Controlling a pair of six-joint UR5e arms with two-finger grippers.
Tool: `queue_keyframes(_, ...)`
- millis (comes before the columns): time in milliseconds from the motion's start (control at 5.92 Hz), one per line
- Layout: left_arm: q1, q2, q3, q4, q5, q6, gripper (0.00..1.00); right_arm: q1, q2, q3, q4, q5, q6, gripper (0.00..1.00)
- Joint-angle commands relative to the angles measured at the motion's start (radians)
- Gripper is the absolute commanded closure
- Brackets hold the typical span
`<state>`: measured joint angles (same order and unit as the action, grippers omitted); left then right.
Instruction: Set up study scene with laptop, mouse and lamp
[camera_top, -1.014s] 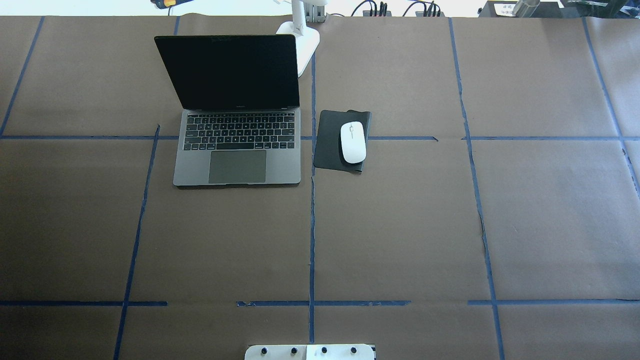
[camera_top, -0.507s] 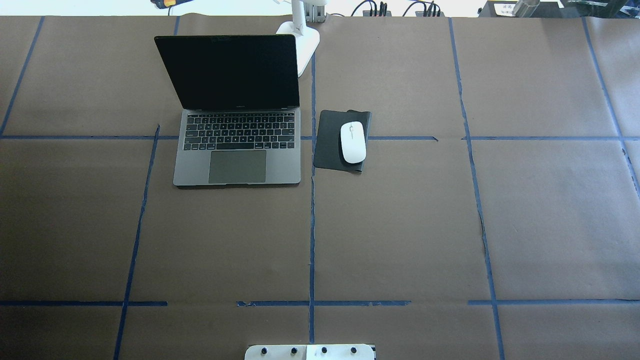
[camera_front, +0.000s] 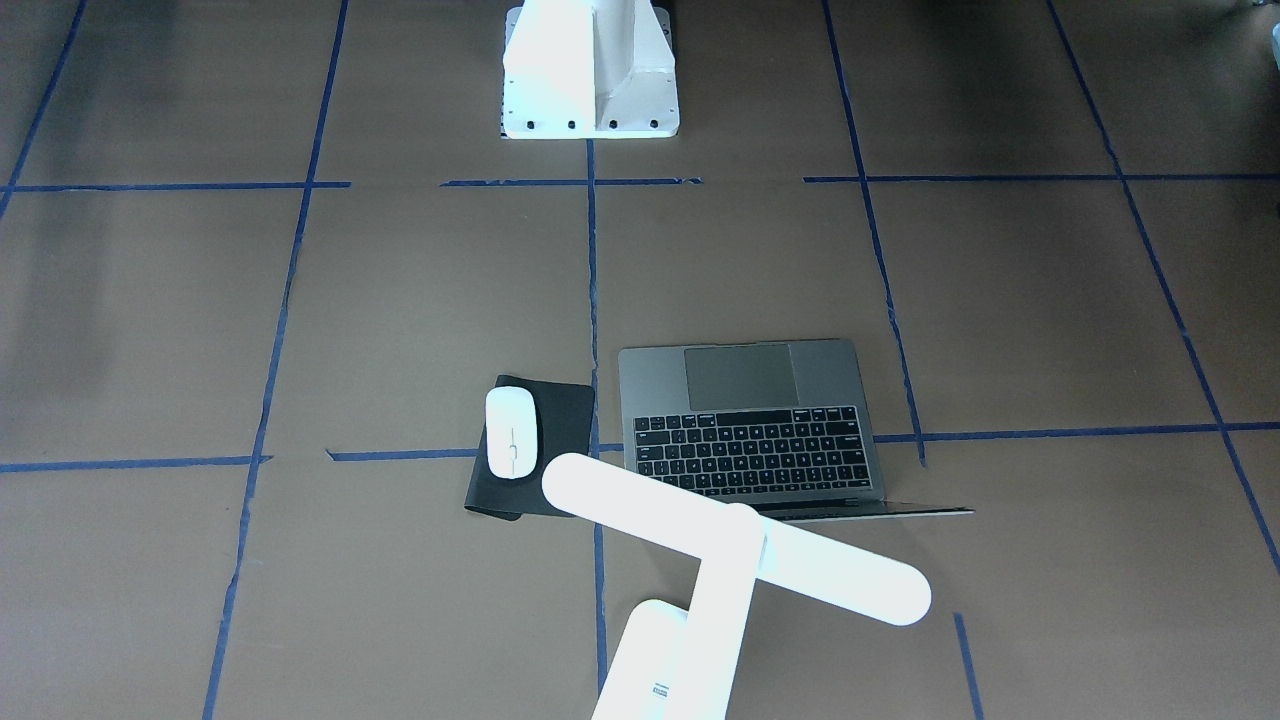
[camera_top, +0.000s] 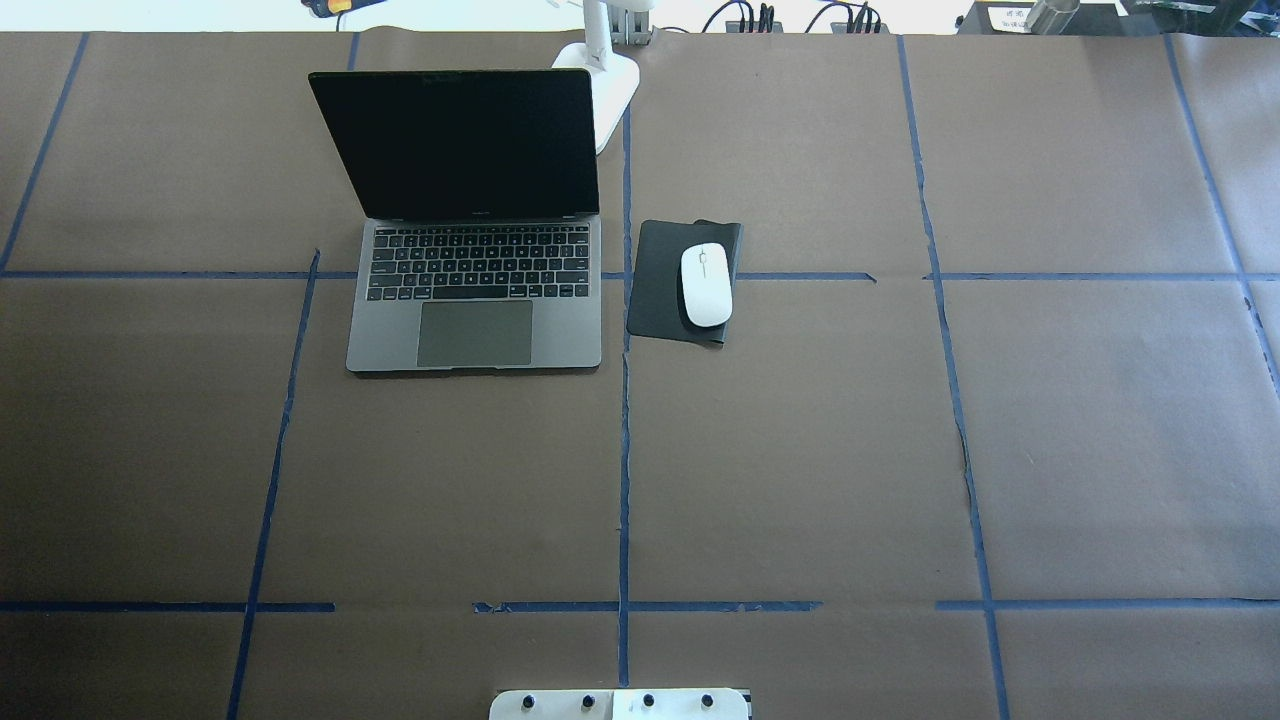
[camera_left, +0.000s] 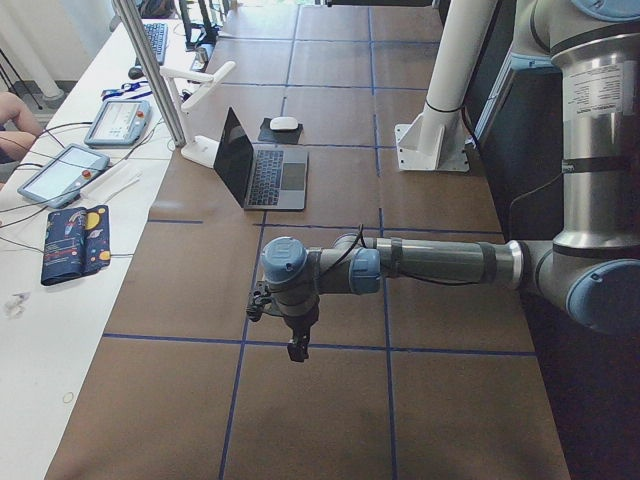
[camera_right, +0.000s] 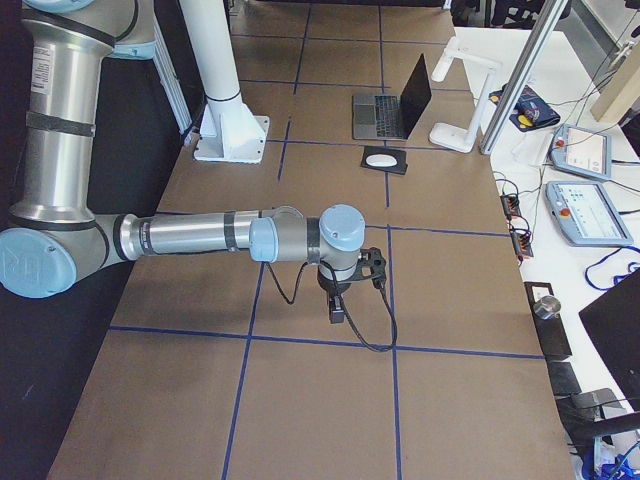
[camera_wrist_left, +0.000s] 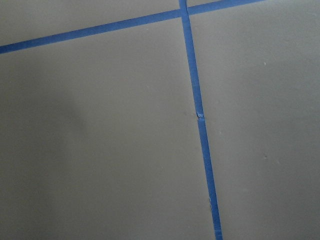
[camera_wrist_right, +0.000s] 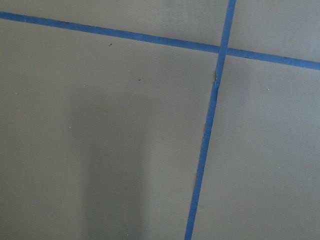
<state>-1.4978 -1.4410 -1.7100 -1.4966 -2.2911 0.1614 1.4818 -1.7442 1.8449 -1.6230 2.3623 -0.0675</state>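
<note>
The space-grey laptop (camera_top: 475, 330) stands open at the table's far left-centre, screen dark; it also shows in the front view (camera_front: 750, 370). The white mouse (camera_top: 706, 285) lies on a black pad (camera_top: 655, 280) just right of the laptop. The white lamp (camera_front: 735, 540) stands behind the laptop, its bar head over the laptop's back edge; only its base (camera_top: 612, 90) shows from overhead. My left gripper (camera_left: 297, 345) and right gripper (camera_right: 338, 310) hang over bare table at opposite ends, far from these things. I cannot tell whether either is open or shut.
The white bolted pedestal (camera_front: 590, 70) stands at the robot's edge of the table. Blue tape lines (camera_top: 624, 480) grid the brown table cover. A side bench with tablets (camera_left: 60, 170) and cables runs beyond the far edge.
</note>
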Motion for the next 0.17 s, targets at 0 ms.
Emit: queue_keyframes(0,0.001,0.001,0.000,0.001,-0.005,0.000,0.00,0.000,0.002,0.000,0.002,0.000,0.000,0.00)
